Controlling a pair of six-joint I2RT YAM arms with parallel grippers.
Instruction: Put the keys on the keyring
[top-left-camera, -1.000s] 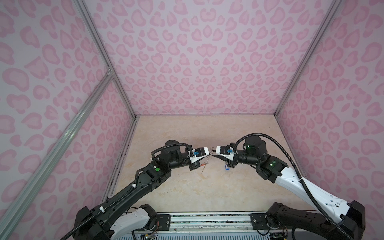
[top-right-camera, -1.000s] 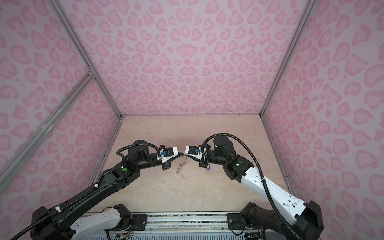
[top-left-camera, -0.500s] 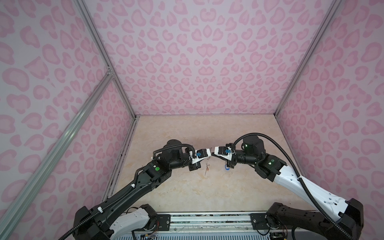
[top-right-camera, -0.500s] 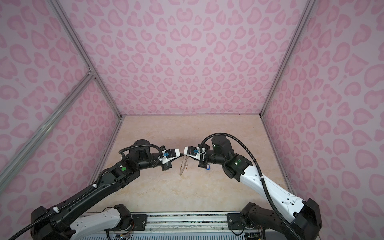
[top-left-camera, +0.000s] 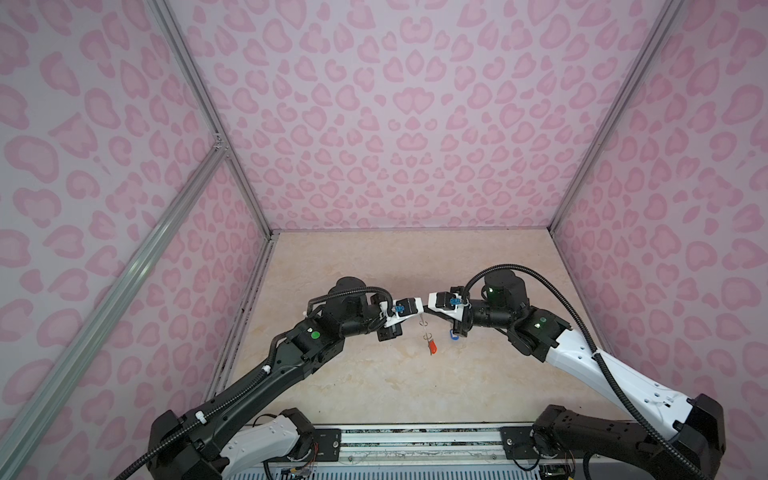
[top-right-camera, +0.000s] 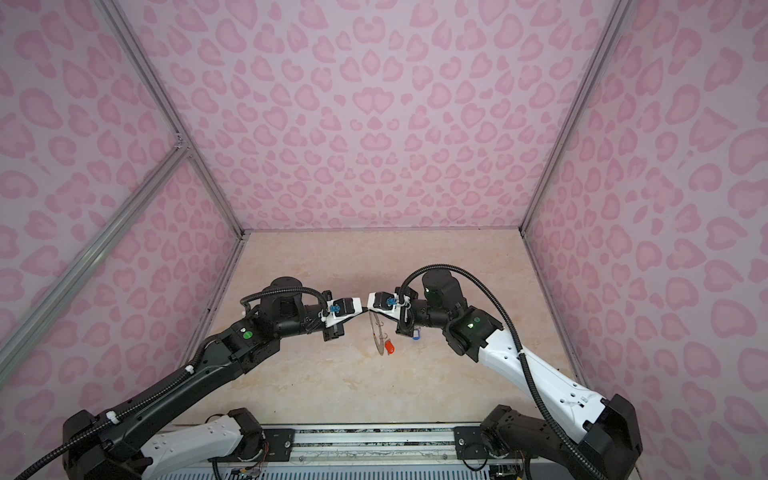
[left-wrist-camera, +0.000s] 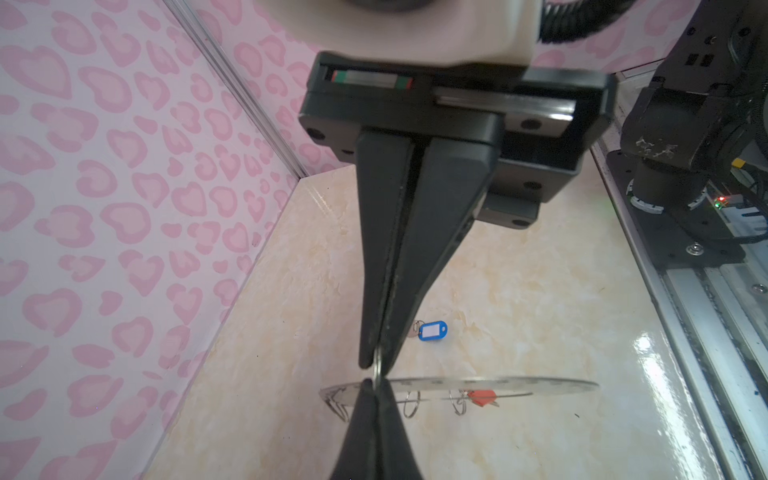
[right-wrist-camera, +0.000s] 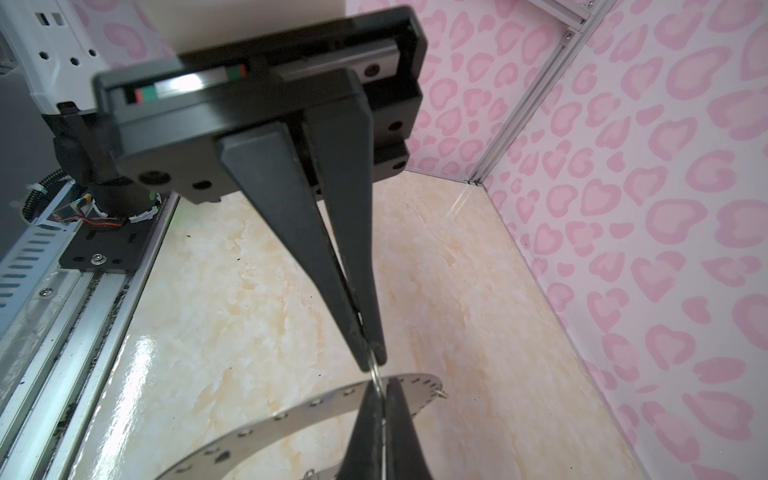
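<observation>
Left gripper (left-wrist-camera: 377, 362) and right gripper (right-wrist-camera: 372, 358) meet tip to tip above mid-bench, jaws of both pinched tight on the same thin wire loop (left-wrist-camera: 376, 371) at the rim of the keyring (left-wrist-camera: 519, 383). Keyring hangs under them, edge-on in both top views, with the red-tagged key (top-left-camera: 432, 345) dangling at its low side; can't tell if it touches the bench (top-left-camera: 374, 386). Blue-tagged key (left-wrist-camera: 433, 331) lies loose on the bench near the right gripper, apart from the keyring.
</observation>
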